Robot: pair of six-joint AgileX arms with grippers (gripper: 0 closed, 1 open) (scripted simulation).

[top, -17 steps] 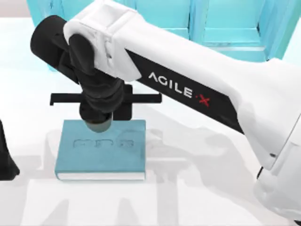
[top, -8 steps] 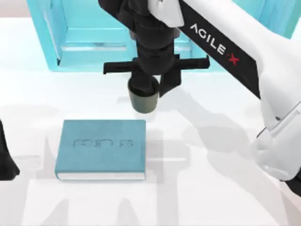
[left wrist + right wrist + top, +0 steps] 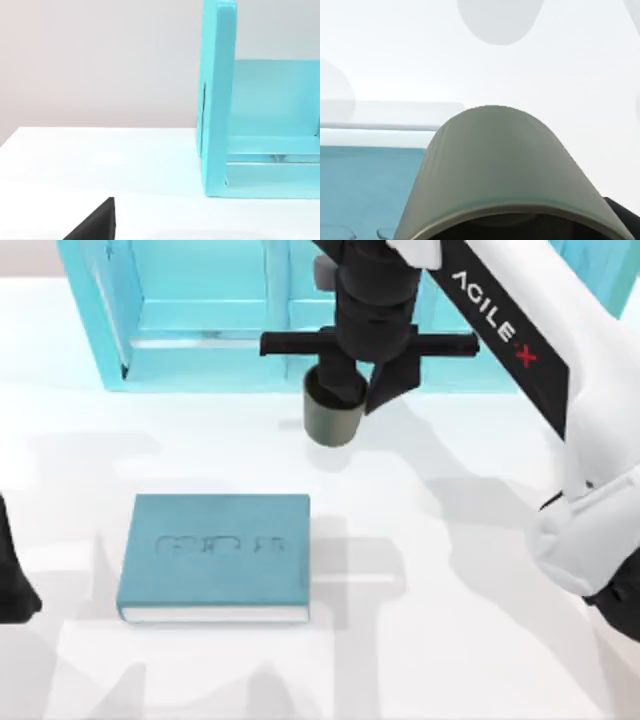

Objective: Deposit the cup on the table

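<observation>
The olive-green cup point(image 3: 331, 418) hangs upright over the white table point(image 3: 470, 540), just in front of the shelf unit. My right gripper point(image 3: 358, 390) is shut on the cup's rim and reaches down from above. Beneath the cup, a soft shadow lies on the table. In the right wrist view the cup point(image 3: 510, 170) looms close, with the table point(image 3: 570, 65) below it. My left arm point(image 3: 10, 580) stays parked at the table's left edge.
A teal book point(image 3: 214, 556) lies flat at the table's front left, also seen as the book point(image 3: 365, 190) in the right wrist view. The light-blue shelf unit point(image 3: 200, 310) stands along the back, with the shelf unit point(image 3: 220, 100) in the left wrist view. Bare table lies right of the book.
My right arm has carried the cup from above the book's back edge toward the back and right, and it now hangs before the shelf. Neither the book nor the left arm has moved.
</observation>
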